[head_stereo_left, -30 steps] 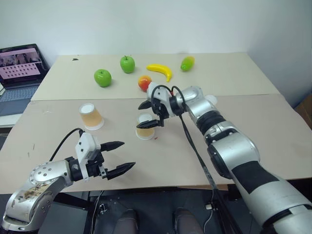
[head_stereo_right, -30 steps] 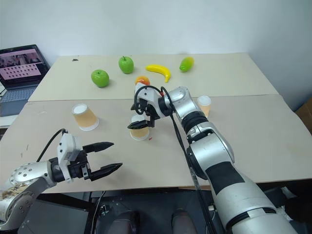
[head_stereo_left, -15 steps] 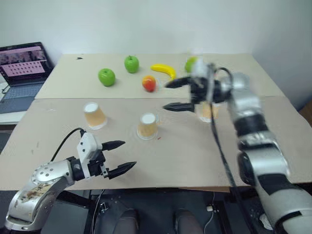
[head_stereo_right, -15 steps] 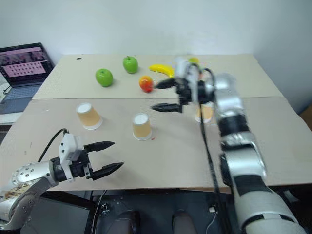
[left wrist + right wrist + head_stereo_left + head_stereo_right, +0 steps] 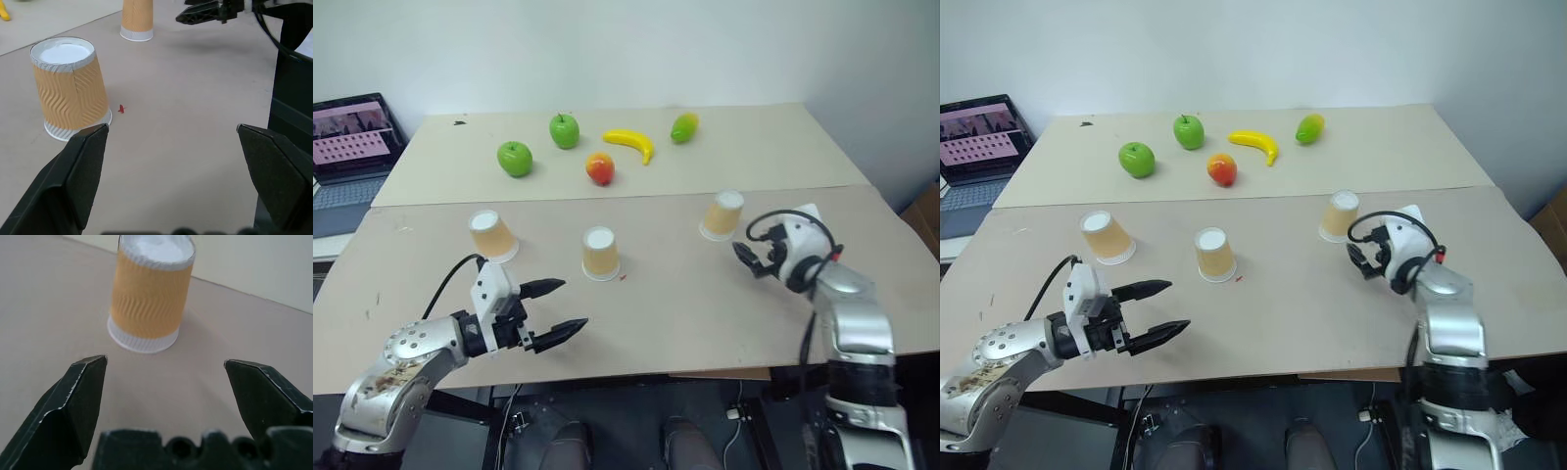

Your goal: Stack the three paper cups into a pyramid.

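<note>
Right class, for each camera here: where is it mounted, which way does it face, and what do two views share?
Head stereo pair: faces forward and down over the beige table; both arms show.
Left wrist: sits behind the left gripper, open, facing the middle tan-orange paper cup.
Right wrist: sits behind the right gripper, open, facing the right tan-orange paper cup.
Shared: the left wrist view also catches that right cup.

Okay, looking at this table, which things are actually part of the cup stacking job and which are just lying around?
Job: left paper cup, middle paper cup, right paper cup, all upside down, standing apart.

Lying about: two green apples, banana, red-orange fruit, green-yellow fruit, laptop.
</note>
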{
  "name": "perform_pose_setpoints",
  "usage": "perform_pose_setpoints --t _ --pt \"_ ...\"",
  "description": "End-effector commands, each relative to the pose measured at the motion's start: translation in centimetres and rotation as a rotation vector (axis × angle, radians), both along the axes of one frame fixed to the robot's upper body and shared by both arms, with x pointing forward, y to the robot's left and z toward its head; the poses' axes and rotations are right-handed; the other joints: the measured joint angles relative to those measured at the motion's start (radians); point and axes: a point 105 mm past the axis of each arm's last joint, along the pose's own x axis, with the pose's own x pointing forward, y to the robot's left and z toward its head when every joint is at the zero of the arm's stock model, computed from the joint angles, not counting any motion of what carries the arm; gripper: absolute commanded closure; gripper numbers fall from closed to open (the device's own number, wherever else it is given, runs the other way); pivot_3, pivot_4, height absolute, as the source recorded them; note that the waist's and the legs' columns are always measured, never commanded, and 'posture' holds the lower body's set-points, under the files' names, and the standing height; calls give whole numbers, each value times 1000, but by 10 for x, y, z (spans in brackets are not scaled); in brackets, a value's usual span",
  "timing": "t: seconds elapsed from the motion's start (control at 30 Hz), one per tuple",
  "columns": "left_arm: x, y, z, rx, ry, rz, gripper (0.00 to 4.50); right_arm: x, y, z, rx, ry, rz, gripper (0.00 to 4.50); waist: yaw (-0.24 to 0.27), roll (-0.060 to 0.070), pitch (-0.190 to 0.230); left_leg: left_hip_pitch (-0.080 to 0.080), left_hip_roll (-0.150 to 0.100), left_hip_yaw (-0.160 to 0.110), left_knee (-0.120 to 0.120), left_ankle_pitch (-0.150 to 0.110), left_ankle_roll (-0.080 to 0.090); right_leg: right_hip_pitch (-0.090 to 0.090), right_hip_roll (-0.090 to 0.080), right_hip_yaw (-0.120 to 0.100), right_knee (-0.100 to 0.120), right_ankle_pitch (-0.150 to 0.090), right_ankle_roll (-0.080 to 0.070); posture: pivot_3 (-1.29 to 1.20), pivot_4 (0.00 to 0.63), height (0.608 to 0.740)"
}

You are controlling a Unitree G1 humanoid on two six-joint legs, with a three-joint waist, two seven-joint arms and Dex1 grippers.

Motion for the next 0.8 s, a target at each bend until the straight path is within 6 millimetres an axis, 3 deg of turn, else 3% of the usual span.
perform_pose_setpoints --t 0.03,0.23,0.8 --pt "1 0 6 -2 -39 -4 0 10 3 31 46 -138 -2 31 2 0 0 -1 0 0 0 0 0 0 0 0 0 0 0 0 150 732" --pt "4 2 9 -10 -48 18 0 24 11 40 105 -188 35 31 12 0 0 -1 0 0 1 0 0 0 -1 -1 -1 0 0 0 150 732" --pt "3 5 19 -17 -78 54 0 52 15 34 120 -197 56 31 14 0 0 0 0 0 1 0 0 1 -1 -1 0 0 0 0 150 732"
